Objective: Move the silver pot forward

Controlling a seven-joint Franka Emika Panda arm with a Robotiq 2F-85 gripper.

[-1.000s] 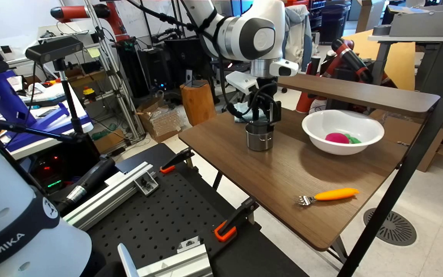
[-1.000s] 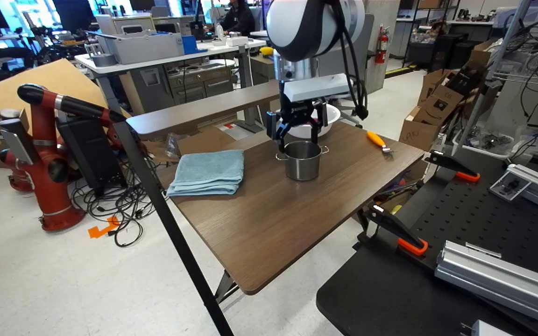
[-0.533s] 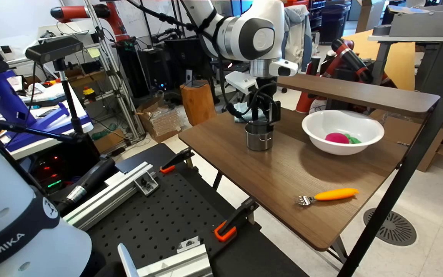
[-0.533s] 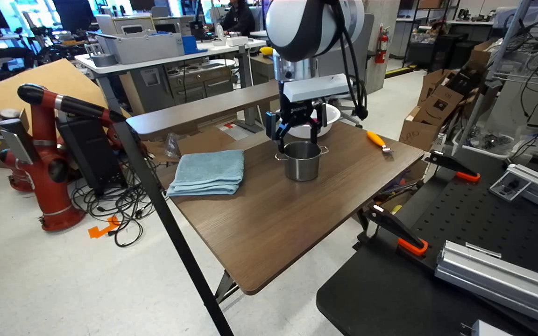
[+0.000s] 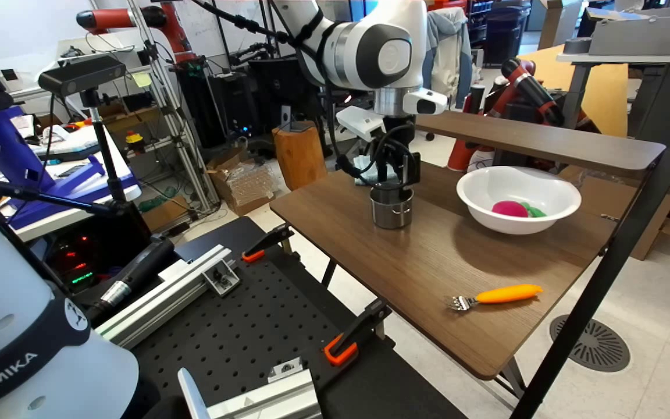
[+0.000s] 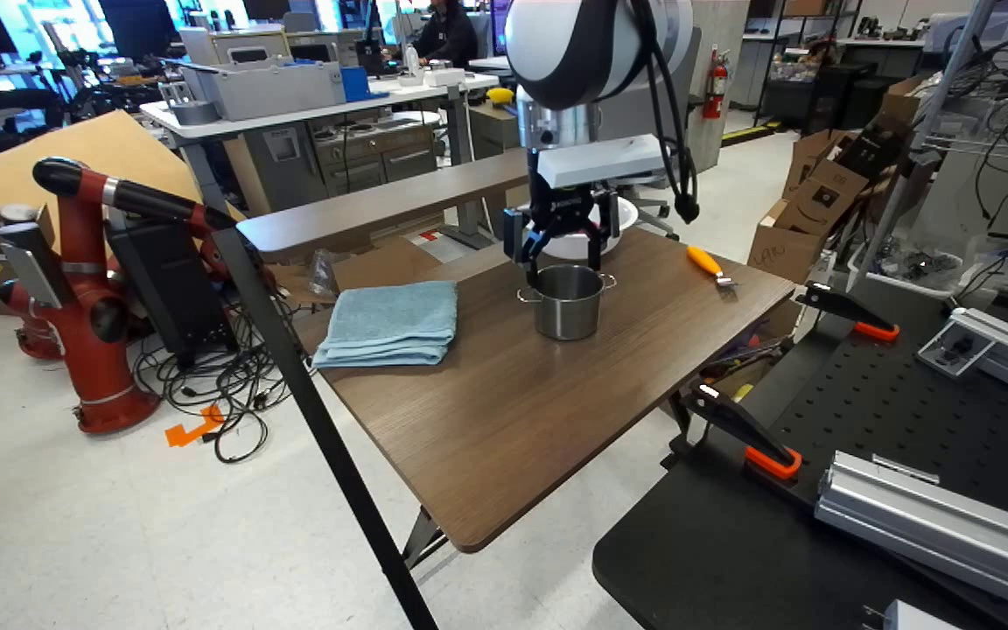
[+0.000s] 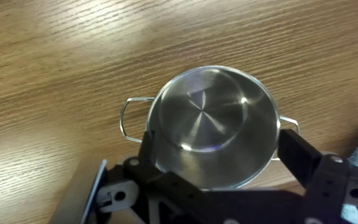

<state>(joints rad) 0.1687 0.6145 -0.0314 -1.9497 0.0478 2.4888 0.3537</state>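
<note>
The silver pot (image 5: 392, 216) stands upright on the brown table (image 5: 335, 203); it also shows in an exterior view (image 6: 567, 320) and in the wrist view (image 7: 202, 110). Its inside is empty and it has two wire handles. My gripper (image 5: 396, 184) is right above the pot, pointing down, also in an exterior view (image 6: 563, 268). In the wrist view the gripper (image 7: 215, 132) is open, with its fingers spread about as wide as the pot. One fingertip overlaps the left rim, the other sits at the right rim by the handle. I cannot tell whether they touch it.
A white bowl (image 5: 550, 201) with pink and green things stands beside the pot. A fork with an orange handle (image 5: 509, 294) lies near the table edge. A folded blue towel (image 6: 390, 319) lies on the table. A raised shelf (image 5: 544, 138) runs along the table's far side.
My arm and gripper have shifted slightly over the pot, toward the black base table. The pot stays practically where it was. The fingers look equally open.
</note>
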